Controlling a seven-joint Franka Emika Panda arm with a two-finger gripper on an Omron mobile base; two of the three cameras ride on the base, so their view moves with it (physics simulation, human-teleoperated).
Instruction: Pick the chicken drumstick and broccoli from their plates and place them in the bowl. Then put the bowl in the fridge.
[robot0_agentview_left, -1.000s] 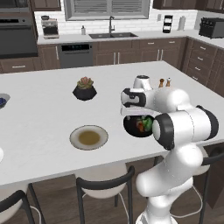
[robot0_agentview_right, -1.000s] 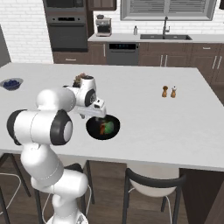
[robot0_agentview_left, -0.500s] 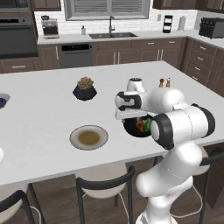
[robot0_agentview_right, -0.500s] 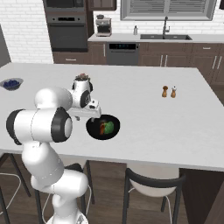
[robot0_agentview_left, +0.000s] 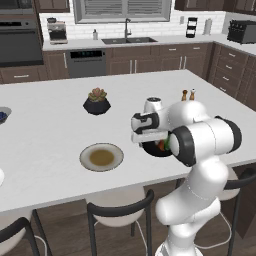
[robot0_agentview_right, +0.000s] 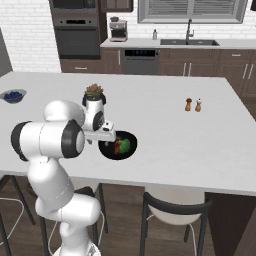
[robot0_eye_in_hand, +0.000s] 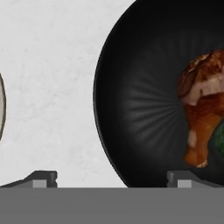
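Observation:
The glossy black bowl (robot0_eye_in_hand: 140, 100) stands on the white island near its front edge, and also appears as the bowl (robot0_agentview_right: 119, 146) and the bowl (robot0_agentview_left: 153, 150). Inside lie the chicken drumstick (robot0_eye_in_hand: 201, 109) and the broccoli (robot0_eye_in_hand: 219, 140), seen also as the broccoli (robot0_agentview_right: 125, 145). My gripper (robot0_eye_in_hand: 111, 179) is open just above the bowl's left rim, one fingertip (robot0_eye_in_hand: 41, 178) over the counter and the other over the bowl's inside. It holds nothing. The tan-centred plate (robot0_agentview_left: 101, 157) lies bare to the left. A sliver of the white plate (robot0_agentview_left: 1, 176) shows at the edge.
A succulent in a black pot (robot0_agentview_left: 97, 101) stands behind the plate. A small bowl of blue berries (robot0_agentview_right: 12, 95) sits far left, salt and pepper shakers (robot0_agentview_right: 193, 104) to the right. Stools line the island's near side. A grey slab (robot0_agentview_right: 4, 55) may be the fridge.
The hand has sunk a little toward the bowl's left rim. Its jaws have stayed open, and the bowl and food have not moved.

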